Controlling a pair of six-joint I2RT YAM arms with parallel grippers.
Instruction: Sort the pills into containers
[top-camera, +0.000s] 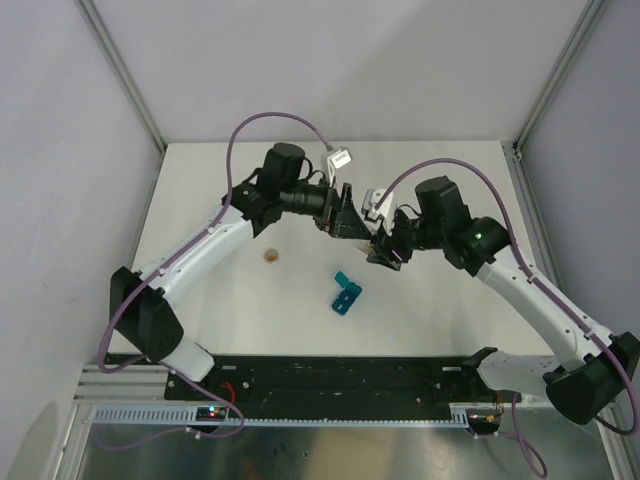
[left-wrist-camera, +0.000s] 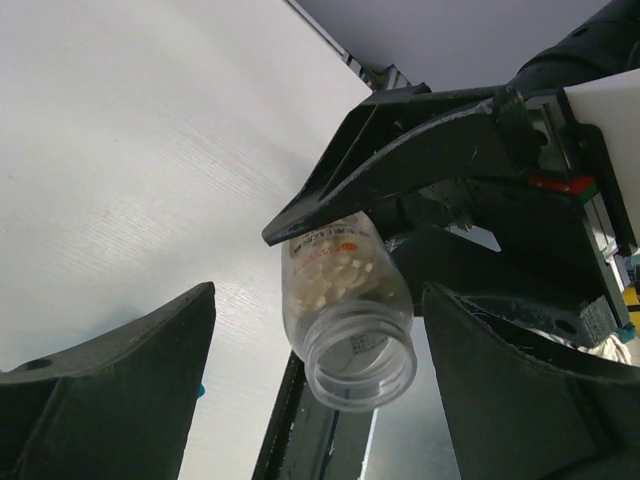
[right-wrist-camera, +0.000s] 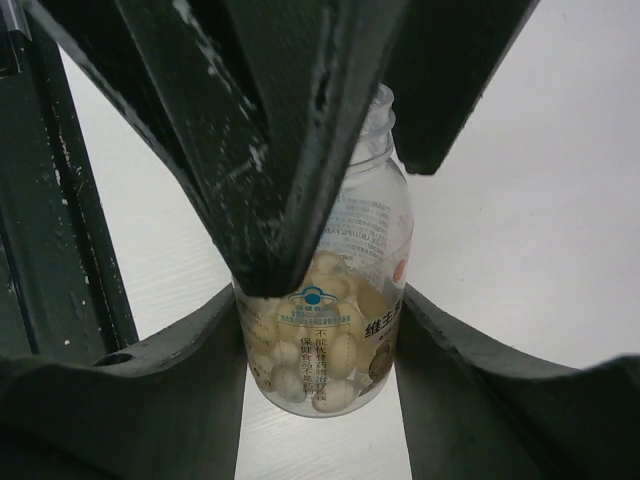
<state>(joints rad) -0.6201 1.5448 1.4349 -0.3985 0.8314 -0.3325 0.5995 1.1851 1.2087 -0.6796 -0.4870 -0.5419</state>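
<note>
A clear pill bottle (right-wrist-camera: 330, 330), uncapped and holding several pale pills (right-wrist-camera: 325, 360), is clamped at its lower body between my right gripper's (right-wrist-camera: 320, 310) fingers. In the left wrist view the bottle (left-wrist-camera: 350, 310) is tilted, with its open mouth toward the camera. My left gripper (left-wrist-camera: 318, 335) is wide open, its fingers either side of the bottle's mouth and not touching it. The two grippers meet above mid-table: left gripper (top-camera: 345, 215), right gripper (top-camera: 385, 250). The teal containers (top-camera: 345, 292) lie on the table just in front of them, with one lid seemingly raised.
A small round orange-tan object (top-camera: 272, 256) sits on the white table (top-camera: 440, 310) left of the containers. A black rail (top-camera: 340, 375) runs along the near edge. Grey walls enclose the table on three sides.
</note>
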